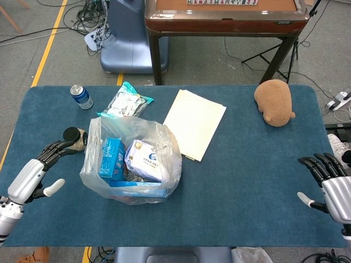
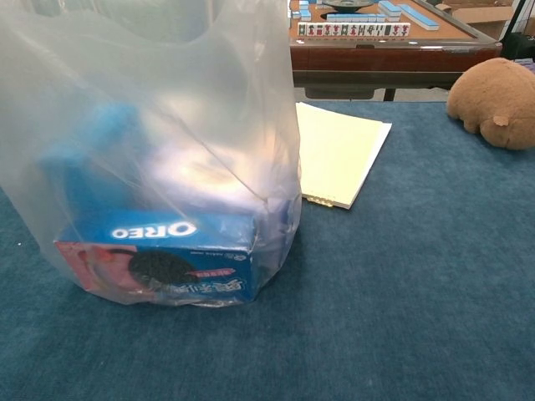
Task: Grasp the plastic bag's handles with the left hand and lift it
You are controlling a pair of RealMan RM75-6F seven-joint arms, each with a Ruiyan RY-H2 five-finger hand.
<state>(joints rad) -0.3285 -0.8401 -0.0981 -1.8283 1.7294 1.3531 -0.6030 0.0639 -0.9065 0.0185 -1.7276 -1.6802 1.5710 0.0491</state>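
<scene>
A clear plastic bag (image 1: 131, 161) stands on the blue table (image 1: 247, 181), holding blue boxes and a white packet. Its thin rim and handles (image 1: 159, 137) sag loosely around the top. In the chest view the bag (image 2: 150, 150) fills the left half, with an Oreo box (image 2: 159, 263) at its bottom. My left hand (image 1: 35, 175) hovers open to the left of the bag, fingers spread and pointing toward it, not touching. Over the table's right edge my right hand (image 1: 329, 186) is open and holds nothing. Neither hand shows in the chest view.
A small dark-lidded jar (image 1: 75, 138) sits just beyond my left fingertips. A soda can (image 1: 81, 96) and a snack packet (image 1: 125, 102) lie behind the bag. A pale paper stack (image 1: 194, 123) and a brown plush toy (image 1: 274, 102) lie to the right.
</scene>
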